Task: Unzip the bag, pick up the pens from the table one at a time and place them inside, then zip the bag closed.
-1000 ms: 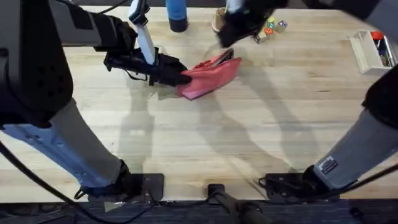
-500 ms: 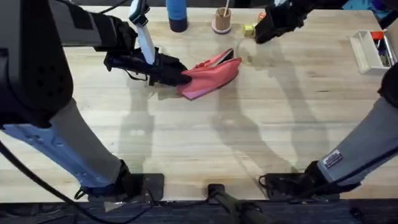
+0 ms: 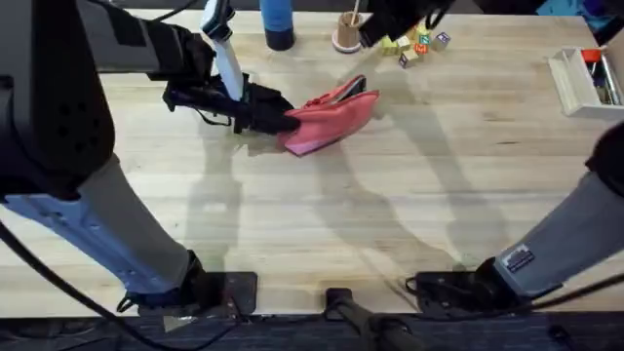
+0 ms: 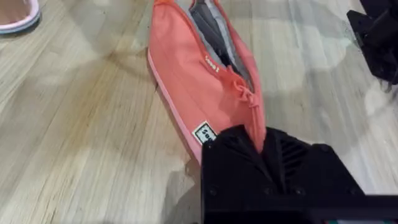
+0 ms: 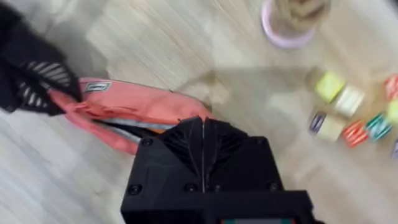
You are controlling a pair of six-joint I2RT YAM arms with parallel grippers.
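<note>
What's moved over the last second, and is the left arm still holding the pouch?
The right gripper left the pouch's far end, swung right, then came partway back near the small cup. The left gripper still clamps the pink fabric pencil pouch, which has not shifted, zipper open.

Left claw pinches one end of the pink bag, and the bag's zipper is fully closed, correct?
Not quite. The left claw does pinch one end of the pink bag, but the zipper is open: the left wrist view shows the mouth gaping, with grey lining visible inside.
</note>
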